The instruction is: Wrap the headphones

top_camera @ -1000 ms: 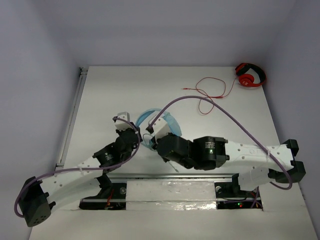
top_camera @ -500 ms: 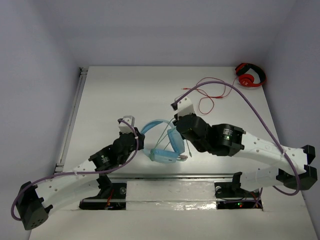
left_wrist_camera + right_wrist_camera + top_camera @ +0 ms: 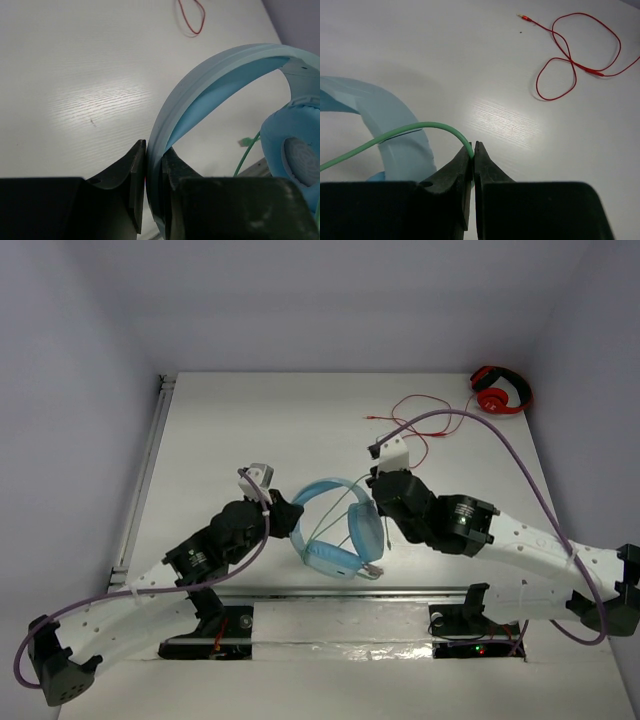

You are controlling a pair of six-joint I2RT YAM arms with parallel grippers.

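The light blue headphones (image 3: 335, 525) are held up above the table between the two arms. My left gripper (image 3: 283, 517) is shut on the left side of the headband (image 3: 200, 90), which runs between the jaws in the left wrist view. One padded cup (image 3: 295, 145) shows at the right of that view. My right gripper (image 3: 375, 490) is shut on the thin green cable (image 3: 410, 131), which arcs left from the jaws over the headband (image 3: 395, 125). The cable (image 3: 335, 512) also runs across the inside of the band in the top view.
Small red headphones (image 3: 499, 392) sit at the back right corner, their red cable (image 3: 425, 425) looped on the table toward the middle; the loops also show in the right wrist view (image 3: 575, 60). A metal rail (image 3: 140, 480) runs along the left table edge.
The right gripper has moved right and a little back, pulling the green cable. The left gripper has shifted right with the headband, and the headphones have turned with both cups nearer the front edge.
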